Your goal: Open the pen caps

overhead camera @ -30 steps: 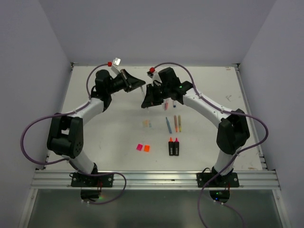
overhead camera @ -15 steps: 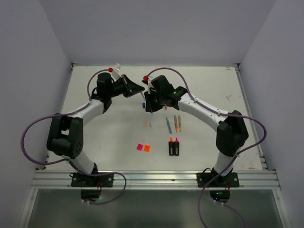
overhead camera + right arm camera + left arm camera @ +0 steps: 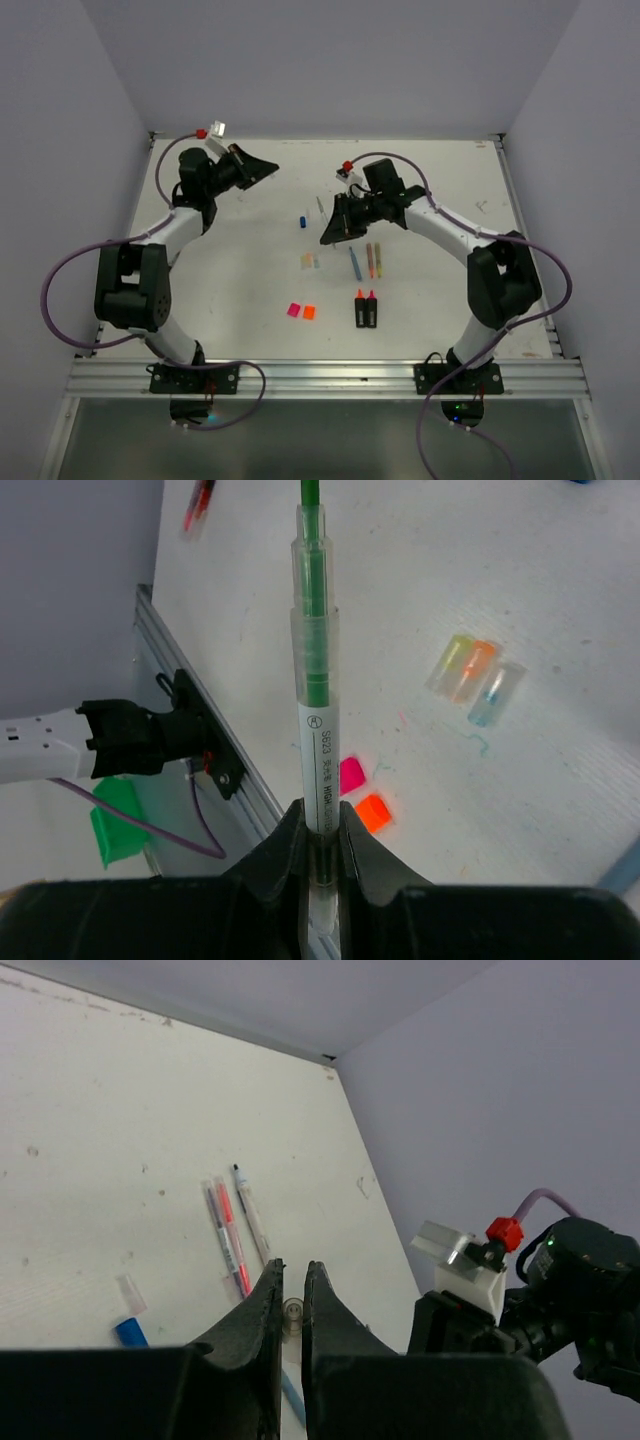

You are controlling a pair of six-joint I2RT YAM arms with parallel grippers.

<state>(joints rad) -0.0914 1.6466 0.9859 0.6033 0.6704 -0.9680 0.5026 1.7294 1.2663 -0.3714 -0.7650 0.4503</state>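
Now, you're between the pull and the put-down on this one. Your right gripper (image 3: 320, 815) is clamped tight on the tail of the green pen (image 3: 318, 710), which stands up across the jaws with its green tip bare, no cap on it. Your left gripper (image 3: 293, 1270) sits just left of the middle near the back of the table (image 3: 200, 280), a short way from the right one. Its jaws are all but closed on a small clear cap (image 3: 292, 1312). That cap is tiny in the wrist view, so I take it for the green pen's cap rather than swear to it.

Down on the table, three thin caps (image 3: 475, 675) lie side by side in the middle, with a pink cap (image 3: 350, 775) and an orange cap (image 3: 372, 811) nearer you and a blue cap (image 3: 304, 220) farther back. The black highlighters (image 3: 365, 310) lie at the near right with bright tips showing, and there's a row of thin pens (image 3: 372, 260) just beyond them.

So this pen looks done, and what's left is unloading. Next, bring the right gripper low and flat beside that row before letting go, so the pen doesn't roll. Then carry the clear cap to the thin caps and release it close to the surface; it looks light enough to bounce.
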